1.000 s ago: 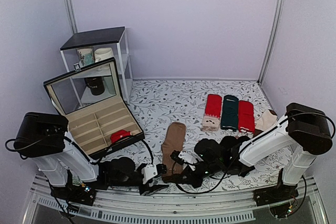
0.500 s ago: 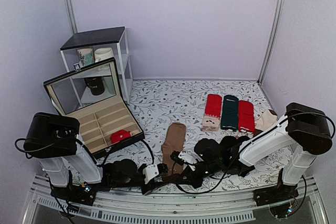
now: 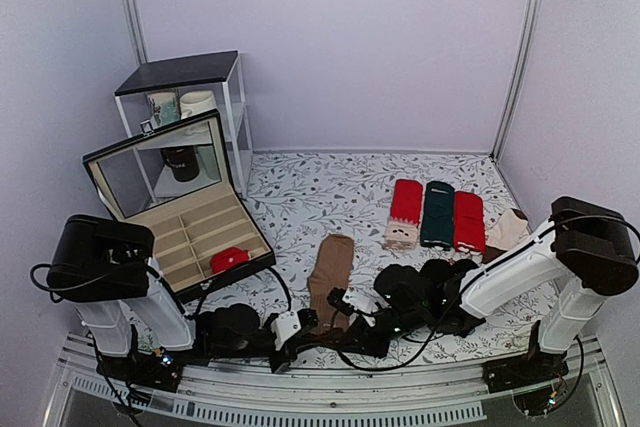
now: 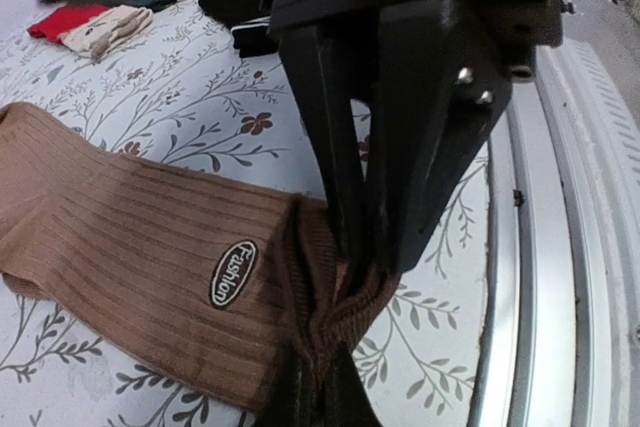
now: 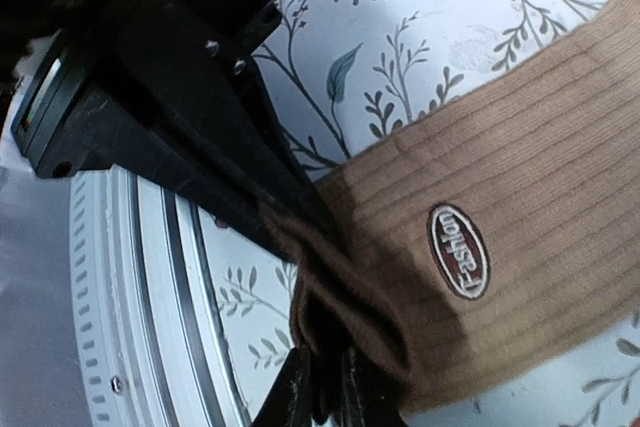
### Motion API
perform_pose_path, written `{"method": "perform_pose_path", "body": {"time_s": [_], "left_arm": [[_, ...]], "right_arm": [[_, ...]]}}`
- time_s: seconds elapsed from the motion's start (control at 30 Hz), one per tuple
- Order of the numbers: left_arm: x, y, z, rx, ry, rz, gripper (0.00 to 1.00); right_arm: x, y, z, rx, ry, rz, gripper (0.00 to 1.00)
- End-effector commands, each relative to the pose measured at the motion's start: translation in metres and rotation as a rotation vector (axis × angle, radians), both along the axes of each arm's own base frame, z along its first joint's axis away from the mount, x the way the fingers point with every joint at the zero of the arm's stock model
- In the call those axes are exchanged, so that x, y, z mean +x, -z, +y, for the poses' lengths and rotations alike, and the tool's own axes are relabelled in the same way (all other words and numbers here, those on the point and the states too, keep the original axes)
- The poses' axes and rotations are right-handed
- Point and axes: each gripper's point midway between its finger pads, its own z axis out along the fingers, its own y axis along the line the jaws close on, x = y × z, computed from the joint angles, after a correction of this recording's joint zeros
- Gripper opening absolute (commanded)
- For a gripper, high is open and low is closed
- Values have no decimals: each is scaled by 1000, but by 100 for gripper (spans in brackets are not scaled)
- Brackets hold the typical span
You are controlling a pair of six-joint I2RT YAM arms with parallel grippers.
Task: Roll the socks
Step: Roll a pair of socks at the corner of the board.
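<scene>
From above, my left claw [image 3: 308, 322] and right claw [image 3: 334, 303] meet low at the near end of the tan-brown ribbed knitted socks [image 3: 331, 265]. The socks lie as a flat strip on the floral-patterned counter [image 3: 320, 187], running away from both claws. Both forearms stretch out nearly level just over the counter, reaching inward towards each other. The open black compartment box [image 3: 190, 237] stands well to the left of my left claw.

Through my left wrist camera, my left claw [image 4: 312, 392] is clenched on the near hem of the socks [image 4: 120, 237], with the knit bunched right in front of it. My right claw [image 4: 372, 247] comes in from opposite, tips nearly together, pressed into the same bunched hem.

Through my right wrist camera, my right claw [image 5: 322, 392] is opening to let go of a fold of the socks [image 5: 530, 187] beside the oval label [image 5: 458, 250]. My left claw [image 5: 295, 217] bites the hem just beyond it.

I judge this is the start of the roll: the hem is gathered and nothing is wound yet. The next move calls for my right claw to draw back and take a new grip while my left claw holds the hem, keeping the fold tight and straight.
</scene>
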Motion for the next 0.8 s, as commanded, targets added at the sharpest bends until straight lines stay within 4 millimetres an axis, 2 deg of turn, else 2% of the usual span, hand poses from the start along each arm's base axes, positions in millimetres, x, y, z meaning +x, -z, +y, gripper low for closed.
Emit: {"method": "perform_pose_path", "body": {"time_s": [0.0,0.1,0.2,0.37,0.53,0.77], "left_arm": [[-10,7,9,4,-9,116,0],[-13,13,17,13,-20,173,0],[-17,21,20,39,-19,210,0],[-17,25,16,59,-16,219,0],[-17,29,18,67,-17,236,0],[-16,31,20,76,-24,245,0]], "right_arm": [[11,-31,-13,84,36,-140,22],[10,-58,-24,208,23,-255,40],[5,-71,-35,307,-15,-370,49],[-1,-57,-26,284,-132,-450,53],[0,-44,-14,286,-185,-552,55],[-14,-31,8,269,-296,-562,55]]}}
